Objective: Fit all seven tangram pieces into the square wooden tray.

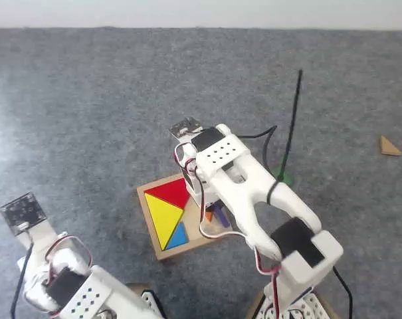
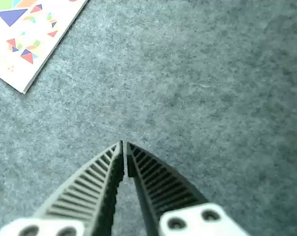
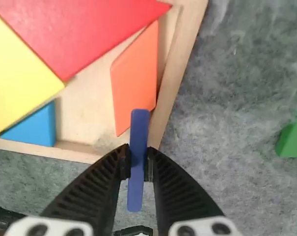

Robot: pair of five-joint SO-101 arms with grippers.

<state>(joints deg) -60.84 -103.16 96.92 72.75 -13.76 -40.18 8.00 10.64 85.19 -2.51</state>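
worktop (image 1: 88, 100): grey felt-like cover, spans the high view | wall (image 1: 201, 13): pale strip along the worktop's 12 o'clock edge | black cable (image 1: 294, 119): thin straight line, about 2 o'clock from the middle of the high view | printed sheet (image 2: 30, 29): white, with small coloured shape figures, lying flat on the worktop

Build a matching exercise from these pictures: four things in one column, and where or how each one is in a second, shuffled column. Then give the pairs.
Things
1. red piece
2. dark blue piece
3. green piece
4. left gripper

States
A. shut on nothing, over the grey mat
B. lying flat in the wooden tray
C. on the mat, outside the tray
D. held edge-on in the right gripper

Pairs: 1-B, 2-D, 3-C, 4-A.
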